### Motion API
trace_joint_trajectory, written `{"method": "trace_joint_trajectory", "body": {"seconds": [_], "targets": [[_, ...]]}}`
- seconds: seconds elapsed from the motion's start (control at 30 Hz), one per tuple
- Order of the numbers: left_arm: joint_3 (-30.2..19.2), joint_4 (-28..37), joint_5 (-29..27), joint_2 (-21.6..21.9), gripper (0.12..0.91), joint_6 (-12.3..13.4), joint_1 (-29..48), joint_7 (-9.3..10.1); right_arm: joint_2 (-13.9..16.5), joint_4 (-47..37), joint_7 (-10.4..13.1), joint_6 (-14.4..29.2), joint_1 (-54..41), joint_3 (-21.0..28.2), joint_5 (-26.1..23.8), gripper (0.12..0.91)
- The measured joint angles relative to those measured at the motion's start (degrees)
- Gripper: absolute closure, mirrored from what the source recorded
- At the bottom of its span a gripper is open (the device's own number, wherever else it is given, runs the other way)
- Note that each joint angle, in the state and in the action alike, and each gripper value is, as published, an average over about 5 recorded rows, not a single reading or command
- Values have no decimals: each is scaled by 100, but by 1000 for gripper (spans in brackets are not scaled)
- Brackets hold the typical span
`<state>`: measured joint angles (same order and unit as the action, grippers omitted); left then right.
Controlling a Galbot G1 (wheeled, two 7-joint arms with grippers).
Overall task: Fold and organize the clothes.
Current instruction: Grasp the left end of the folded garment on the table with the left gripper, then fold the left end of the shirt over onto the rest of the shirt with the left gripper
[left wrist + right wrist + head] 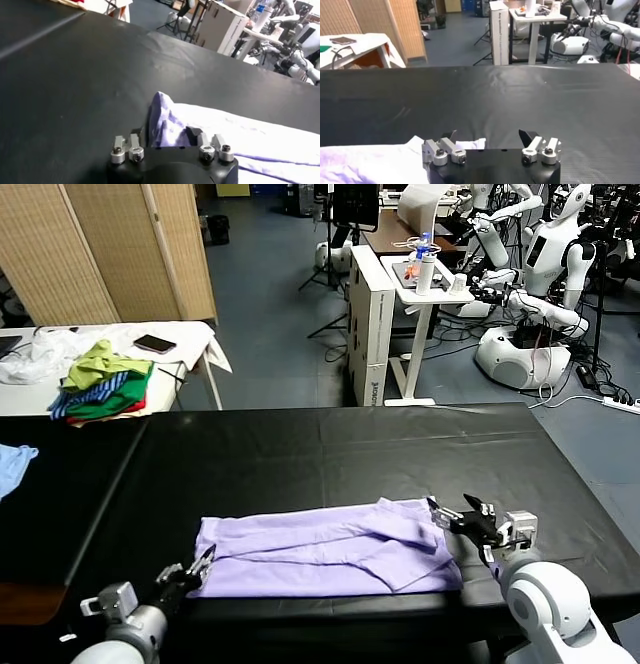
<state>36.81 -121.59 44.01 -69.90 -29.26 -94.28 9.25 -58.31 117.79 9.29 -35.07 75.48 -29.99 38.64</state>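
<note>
The pale lavender T-shirt (330, 549) lies folded into a long band near the front edge of the black table (330, 449). At the shirt's left end, my left gripper (205, 562) is low over the table. In the left wrist view the left gripper (167, 136) has its fingers closing around a raised fold of the T-shirt (260, 137). My right gripper (440, 514) sits at the shirt's right end. The right wrist view shows the right gripper (487, 135) open, with a corner of the T-shirt (370, 162) lying by one finger.
A white side table (190, 334) at the far left carries a green, yellow and striped garment pile (105, 379) and a phone (155, 343). A light blue cloth (12, 459) lies at the black table's left edge. Other robots and a white cabinet (370, 334) stand behind.
</note>
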Motion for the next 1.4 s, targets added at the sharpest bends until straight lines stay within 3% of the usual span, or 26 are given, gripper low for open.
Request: {"method": "trace_joint_trajectory", "body": {"seconds": [0.07,0.27,0.4,0.6,0.87,1.0,1.13,1.4], "targets": [[2,17,56,-3,758,-6,13,9,-16,-3,0,0,-5,13,-18,118],[-12,6,-90,14,853,4,45,43,-49,3,-15,33,34,-2,-120,118],[10,-6,-697,143,853,128,53,8,-72,40,-21,87,92,-62,-175,118],[249,130,-1759,582,853,400,11,-239,-155,99,-24,149,213,-208,-194,118],[933,423,-1952,1470,853,457,-130,-329,-225,138,-61,207,360,-313,-246,118],[1262,414,-1969,1747,853,440,-253,-233,-269,150,-74,230,412,-313,-253,118],[1321,230,-1949,1732,853,392,-293,-34,-337,182,-106,322,479,-292,-335,118],[701,-428,-1164,1152,853,200,-131,365,-468,237,-204,523,704,-378,-563,118]]}}
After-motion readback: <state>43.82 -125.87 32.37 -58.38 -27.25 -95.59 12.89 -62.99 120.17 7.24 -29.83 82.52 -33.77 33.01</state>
